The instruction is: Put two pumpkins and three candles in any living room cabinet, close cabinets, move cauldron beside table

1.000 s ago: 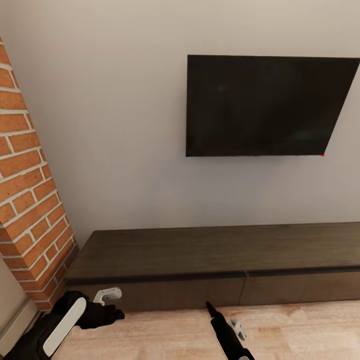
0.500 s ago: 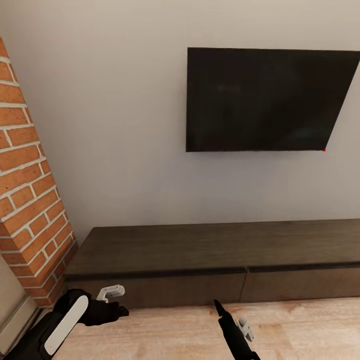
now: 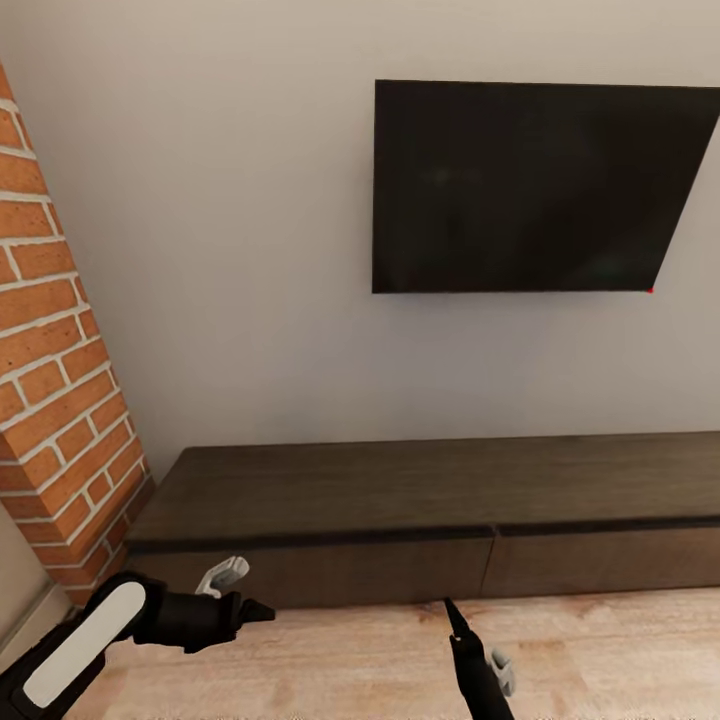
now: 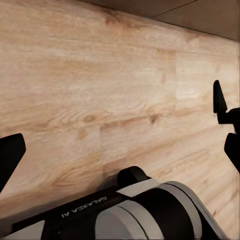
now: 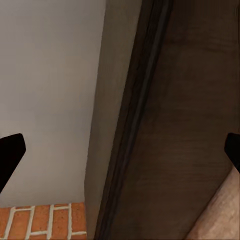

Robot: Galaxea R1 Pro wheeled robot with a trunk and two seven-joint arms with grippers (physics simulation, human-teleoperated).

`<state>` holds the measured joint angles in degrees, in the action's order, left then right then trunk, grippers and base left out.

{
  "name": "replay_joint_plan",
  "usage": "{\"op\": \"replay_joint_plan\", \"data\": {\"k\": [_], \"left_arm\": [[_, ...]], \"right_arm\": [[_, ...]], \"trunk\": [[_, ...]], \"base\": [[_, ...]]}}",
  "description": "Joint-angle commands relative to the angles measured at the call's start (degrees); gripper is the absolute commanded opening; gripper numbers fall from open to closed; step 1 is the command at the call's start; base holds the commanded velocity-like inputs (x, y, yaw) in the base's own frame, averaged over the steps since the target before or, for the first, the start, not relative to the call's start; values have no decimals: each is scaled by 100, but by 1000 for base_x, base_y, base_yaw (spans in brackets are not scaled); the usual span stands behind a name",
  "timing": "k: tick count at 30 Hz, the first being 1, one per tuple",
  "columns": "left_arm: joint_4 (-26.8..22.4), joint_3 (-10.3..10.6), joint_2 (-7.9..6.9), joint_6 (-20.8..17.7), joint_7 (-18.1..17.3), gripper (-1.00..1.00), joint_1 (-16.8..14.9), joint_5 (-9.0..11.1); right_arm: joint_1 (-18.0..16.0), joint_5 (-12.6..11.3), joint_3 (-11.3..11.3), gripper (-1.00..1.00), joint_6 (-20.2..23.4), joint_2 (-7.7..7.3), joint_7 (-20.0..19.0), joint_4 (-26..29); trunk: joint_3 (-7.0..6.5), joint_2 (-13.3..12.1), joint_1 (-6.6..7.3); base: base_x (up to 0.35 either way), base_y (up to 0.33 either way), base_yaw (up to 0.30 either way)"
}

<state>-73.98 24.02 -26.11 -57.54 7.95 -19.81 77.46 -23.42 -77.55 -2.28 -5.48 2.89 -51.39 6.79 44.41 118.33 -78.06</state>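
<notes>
— So, the jaws?
— Spread wide on both: left gripper (image 3: 262,608) over the wooden floor (image 3: 360,650), right gripper (image 3: 455,612) pointing at the cabinet (image 3: 420,505).
— And the cabinet?
— Against the wall (drawer fronts flush), under the television (image 3: 530,185).

The head view looks forward and down from above at the long low dark brown wooden cabinet (image 3: 420,500), with the black wall-mounted screen (image 3: 530,185) at 1 to 2 o'clock. The left wrist view faces the pale wooden plank floor (image 4: 100,100) closely. The right wrist view, probably tilted, sits near the cabinet (image 5: 190,140), sharing it with the head view.
</notes>
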Motion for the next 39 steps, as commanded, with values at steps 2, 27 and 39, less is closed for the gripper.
{"op": "replay_joint_plan", "data": {"k": [2, 27, 39], "left_arm": [[-9, 12, -64, -3, 57, 100, -5, 177], [-11, -299, -541, 0, -123, 100, -13, 804], [-4, -371, -827, 6, -749, 100, -14, 920]], "right_arm": [[-4, -179, -27, 100, -49, 1, -15, -3], [-5, -801, -45, 100, -32, -83, -61, 13], [-7, -747, -85, 100, -45, -85, -66, 305]], "trunk": [[42, 84, -44], [419, 927, -505], [635, 1408, -769]], "base": [[0, 0, 0], [0, 0, 0], [0, 0, 0]]}}
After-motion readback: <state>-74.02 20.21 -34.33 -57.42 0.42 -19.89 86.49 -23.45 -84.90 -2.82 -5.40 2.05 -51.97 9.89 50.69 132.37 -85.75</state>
